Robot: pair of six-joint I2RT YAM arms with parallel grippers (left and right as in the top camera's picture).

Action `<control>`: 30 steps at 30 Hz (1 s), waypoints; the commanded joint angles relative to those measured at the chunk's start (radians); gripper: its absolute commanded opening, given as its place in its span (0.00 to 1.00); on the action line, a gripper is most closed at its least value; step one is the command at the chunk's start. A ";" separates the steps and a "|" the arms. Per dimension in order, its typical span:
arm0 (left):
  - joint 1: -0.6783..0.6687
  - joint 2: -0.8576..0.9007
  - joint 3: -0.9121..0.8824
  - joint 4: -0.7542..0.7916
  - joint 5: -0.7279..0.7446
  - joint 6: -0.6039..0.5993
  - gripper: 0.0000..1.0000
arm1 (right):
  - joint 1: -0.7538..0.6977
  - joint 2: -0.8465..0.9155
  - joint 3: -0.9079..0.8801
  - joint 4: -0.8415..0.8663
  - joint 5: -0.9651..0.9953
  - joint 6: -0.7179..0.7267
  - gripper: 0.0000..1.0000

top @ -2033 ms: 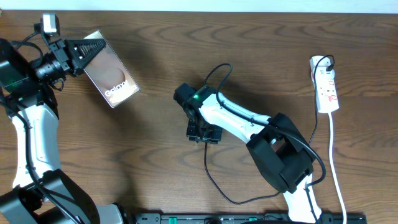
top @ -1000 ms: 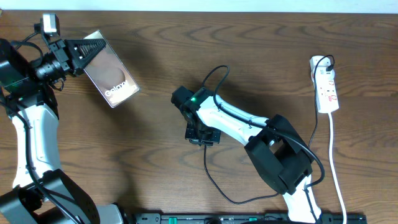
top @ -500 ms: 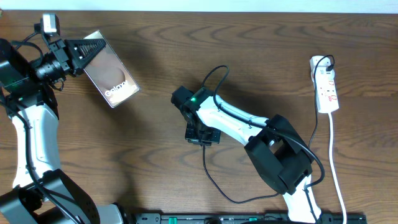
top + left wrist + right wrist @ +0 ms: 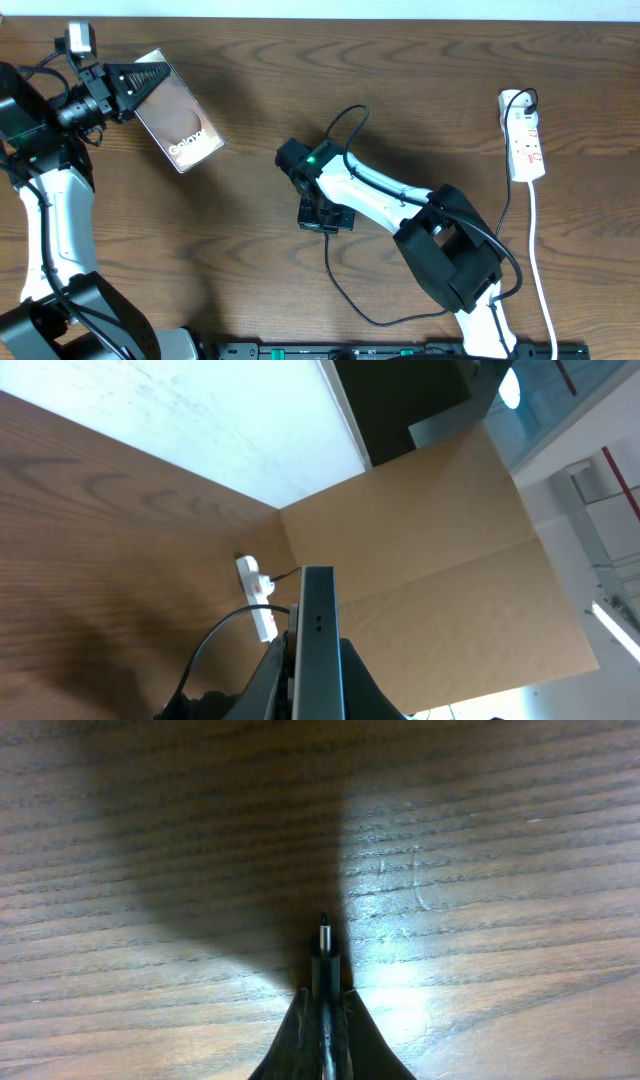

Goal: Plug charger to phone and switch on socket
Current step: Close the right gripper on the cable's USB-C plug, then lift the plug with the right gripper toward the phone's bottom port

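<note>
Grips the charger [image 4: 333,265] by its plug tip [image 4: 323,932] in the right pincer [image 4: 327,995], shut narrow around it, tip poking forward just above the worktop [image 4: 250,280] near the middle. Trails the rest of it back in a loop toward the near edge. Holds the phone [image 4: 180,125] clamped at its far-left end in the left pincer [image 4: 140,78], up at the far left, well apart from the plug. Points the phone's long axis diagonally, free end toward near right, roughly at the right pincer. Likely calls for carrying the plug left and far, lined up along that axis. Has the socket [image 4: 524,135] lying at the far right, nearer the right arm, switch state too small to tell.
</note>
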 commanded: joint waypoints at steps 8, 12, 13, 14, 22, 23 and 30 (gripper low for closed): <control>0.002 -0.005 0.008 0.008 0.024 0.011 0.07 | -0.042 0.001 0.024 0.004 0.017 -0.068 0.01; 0.002 -0.005 0.008 0.008 0.024 0.014 0.08 | -0.077 0.001 0.084 0.004 -0.076 -0.181 0.01; 0.002 -0.005 0.008 0.008 0.024 0.014 0.08 | -0.086 0.001 0.101 0.004 -0.104 -0.210 0.01; 0.002 -0.005 0.008 0.008 0.024 0.014 0.08 | -0.094 0.001 0.117 0.004 -0.134 -0.239 0.01; 0.002 -0.005 0.008 0.008 0.024 0.014 0.08 | -0.157 0.001 0.249 0.005 -0.576 -0.615 0.01; 0.002 -0.005 0.008 0.008 0.024 0.014 0.08 | -0.163 0.001 0.260 0.005 -0.645 -0.670 0.01; 0.002 -0.005 0.008 0.008 0.023 0.014 0.08 | -0.190 0.001 0.279 0.032 -1.011 -0.882 0.01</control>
